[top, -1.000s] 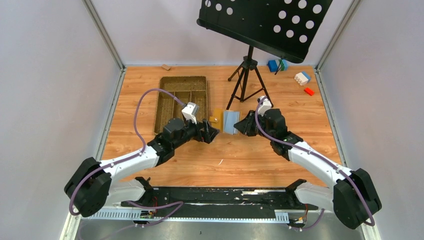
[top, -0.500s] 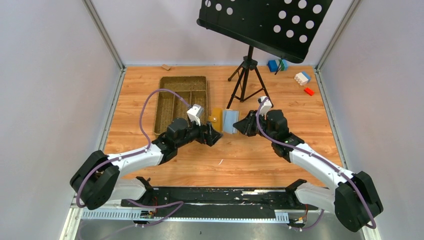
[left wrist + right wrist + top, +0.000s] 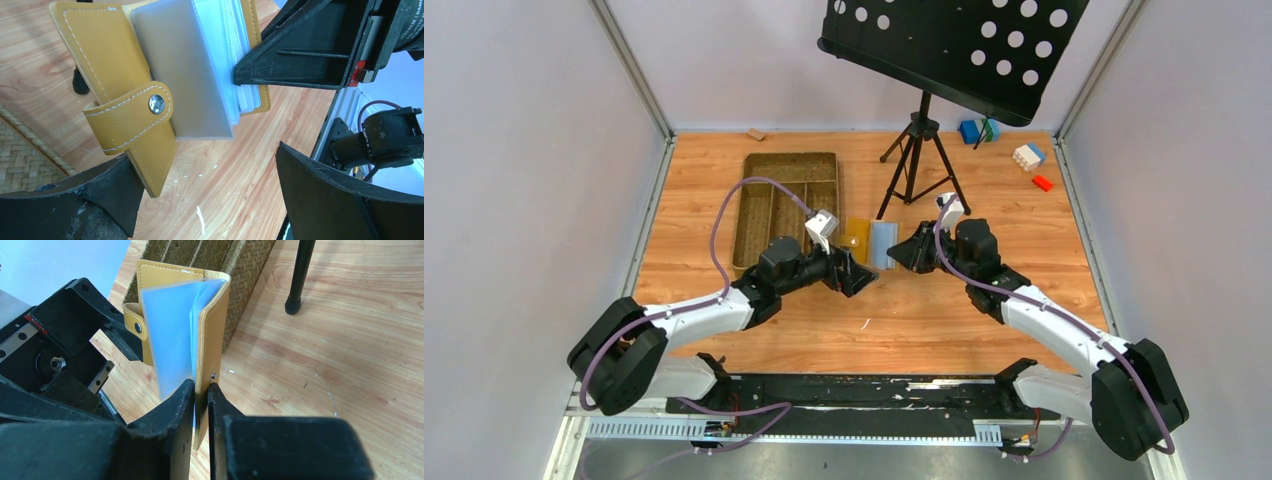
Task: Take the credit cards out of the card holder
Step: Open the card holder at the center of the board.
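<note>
Right wrist view: wallet pinned open as the second arm closes in

Nearly closed, the right gripper (image 3: pixel 201 390) pinches the edge of the card holder (image 3: pixel 214 330) at frame centre, its yellow covers spread open in front of the woven tray (image 3: pixel 210 255). The left gripper (image 3: pixel 205 154), jaws at their widest and empty, has edged closer over the last second and now brackets the snap-tab side. No credit cards show in the frosted sleeves (image 3: pixel 185 70), so extraction has likely not begun.
</note>
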`<act>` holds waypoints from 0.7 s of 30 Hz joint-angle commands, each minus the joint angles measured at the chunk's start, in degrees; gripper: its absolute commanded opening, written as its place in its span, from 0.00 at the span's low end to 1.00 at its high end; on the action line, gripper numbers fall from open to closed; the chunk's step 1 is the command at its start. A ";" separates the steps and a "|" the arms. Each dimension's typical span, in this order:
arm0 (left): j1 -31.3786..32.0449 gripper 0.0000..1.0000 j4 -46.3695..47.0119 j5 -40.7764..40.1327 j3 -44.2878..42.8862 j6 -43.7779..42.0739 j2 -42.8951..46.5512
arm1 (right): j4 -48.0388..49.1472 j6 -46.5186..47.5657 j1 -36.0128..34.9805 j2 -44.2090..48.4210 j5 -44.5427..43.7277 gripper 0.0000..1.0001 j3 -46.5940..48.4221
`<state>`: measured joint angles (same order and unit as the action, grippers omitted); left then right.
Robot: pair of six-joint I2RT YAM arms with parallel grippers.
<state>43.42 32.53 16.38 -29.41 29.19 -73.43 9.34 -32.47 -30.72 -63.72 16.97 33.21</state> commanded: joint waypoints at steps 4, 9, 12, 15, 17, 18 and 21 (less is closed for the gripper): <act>0.17 1.00 2.86 -4.22 1.00 -0.29 4.62 | 3.53 0.54 -0.34 -0.59 0.78 0.00 0.80; 0.17 1.00 3.55 -1.45 0.12 -0.30 3.11 | 4.73 0.41 -0.35 -1.17 2.79 0.00 0.72; 0.15 1.00 3.94 0.07 -0.55 0.11 1.28 | 5.58 0.52 -0.35 -1.53 4.34 0.00 0.80; 0.17 1.00 4.21 1.15 -0.97 0.36 0.22 | 5.51 0.51 -0.31 -1.80 4.22 0.00 0.89; 0.17 1.00 3.97 1.41 -1.28 0.35 -0.21 | 5.50 0.42 -0.35 -1.90 4.34 0.00 0.89; 0.17 1.00 3.69 1.45 -1.46 0.40 -0.43 | 5.51 0.39 -0.33 -1.85 4.45 0.00 0.96; 0.17 0.99 2.99 1.67 -2.04 0.47 -1.44 | 5.75 0.34 -0.32 -2.03 4.83 0.00 0.98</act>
<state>43.42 33.93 16.80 -28.80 29.45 -73.80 10.61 -32.47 -30.72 -65.60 20.16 33.21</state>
